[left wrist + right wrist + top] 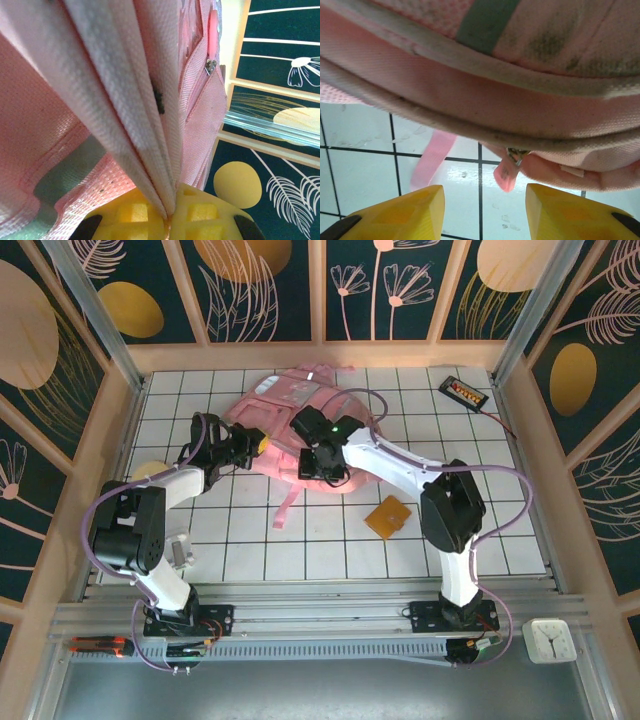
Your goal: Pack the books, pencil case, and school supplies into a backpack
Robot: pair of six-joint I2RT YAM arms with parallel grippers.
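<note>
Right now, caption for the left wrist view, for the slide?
Left gripper pinching a fold of the large bright pink fabric backpack, silver zip slider beyond.

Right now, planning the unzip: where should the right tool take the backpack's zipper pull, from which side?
Probably the flat tab of the zipper pull, below its slider, advancing the right tool straight ahead: it hangs free under the backpack, between the open fingers.

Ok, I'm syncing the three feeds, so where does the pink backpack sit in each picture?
Top external: backpack upper centre on the table.
Left wrist: backpack fabric across left and middle, a fold pinched in the left gripper.
Right wrist: backpack across the top half, above the open right gripper.
Shared landmark: its pink strap on the table, top external and right wrist.
</note>
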